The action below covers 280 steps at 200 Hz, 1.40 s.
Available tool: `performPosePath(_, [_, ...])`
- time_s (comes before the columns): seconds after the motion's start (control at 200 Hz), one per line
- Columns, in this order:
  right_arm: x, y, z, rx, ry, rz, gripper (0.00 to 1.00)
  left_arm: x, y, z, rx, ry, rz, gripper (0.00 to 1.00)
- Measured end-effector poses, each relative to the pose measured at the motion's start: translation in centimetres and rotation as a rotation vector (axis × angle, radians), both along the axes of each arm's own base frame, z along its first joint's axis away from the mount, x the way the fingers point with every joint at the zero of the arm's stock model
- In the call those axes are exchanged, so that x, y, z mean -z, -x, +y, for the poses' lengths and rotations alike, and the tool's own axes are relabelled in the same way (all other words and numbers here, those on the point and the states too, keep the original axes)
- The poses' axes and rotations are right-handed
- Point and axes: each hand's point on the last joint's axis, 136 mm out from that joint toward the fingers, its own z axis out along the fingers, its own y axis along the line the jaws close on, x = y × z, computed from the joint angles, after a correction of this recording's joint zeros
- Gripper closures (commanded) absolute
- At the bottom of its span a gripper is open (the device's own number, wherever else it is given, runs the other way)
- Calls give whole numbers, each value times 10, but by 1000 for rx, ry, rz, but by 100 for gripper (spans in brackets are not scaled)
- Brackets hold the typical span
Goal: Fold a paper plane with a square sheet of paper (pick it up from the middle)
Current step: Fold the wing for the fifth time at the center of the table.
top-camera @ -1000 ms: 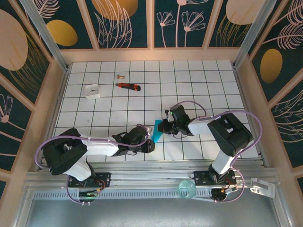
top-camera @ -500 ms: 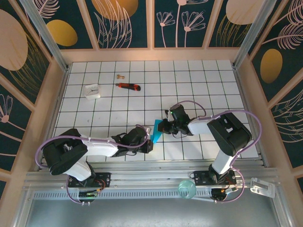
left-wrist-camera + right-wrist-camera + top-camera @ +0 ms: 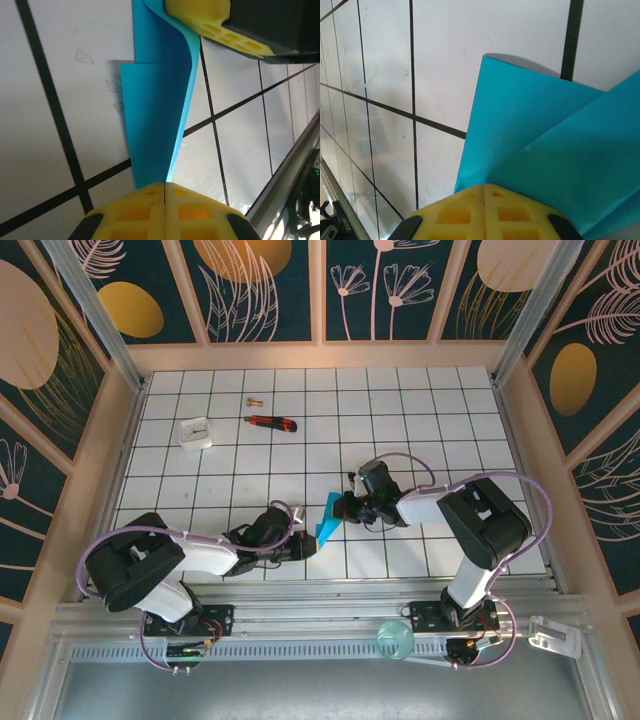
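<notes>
The square sheet of paper (image 3: 326,517) is folded into a narrow creased teal shape, held off the tiles between both arms. My left gripper (image 3: 308,542) is shut on its near tip. In the left wrist view the paper (image 3: 157,115) runs up from my closed yellow left gripper (image 3: 165,184) to the right arm's yellow fingers (image 3: 200,15). My right gripper (image 3: 345,508) is shut on the paper's far right side. In the right wrist view its jaws (image 3: 485,186) pinch layered teal paper (image 3: 545,135) with a diagonal fold.
A red-and-black utility knife (image 3: 271,422), a small open white box (image 3: 195,432) and a small brass piece (image 3: 251,400) lie at the table's far left. A pale teal round object (image 3: 395,642) sits on the near rail. The metal rail (image 3: 290,165) runs close to the paper.
My left gripper has shut on the paper's near tip and drawn back to the left. The paper now stretches and tilts between the two grippers. The right arm has stayed put.
</notes>
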Motion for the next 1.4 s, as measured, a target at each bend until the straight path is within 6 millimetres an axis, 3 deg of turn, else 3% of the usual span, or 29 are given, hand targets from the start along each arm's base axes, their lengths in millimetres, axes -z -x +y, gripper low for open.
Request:
performPosePath(0.851, [0, -1, 1, -2, -2, 1, 93, 4, 10, 2, -64, 176, 138, 100])
performPosePath(1.076, [0, 0, 1, -3, -3, 2, 94, 1, 12, 5, -56, 155, 134, 83])
performPosePath(1.226, [0, -1, 1, -4, -3, 2, 94, -12, 12, 11, -33, 112, 71, 76])
performPosePath(1.401, [0, -1, 2, -4, -2, 3, 94, -47, -4, 3, -9, 109, -55, 80])
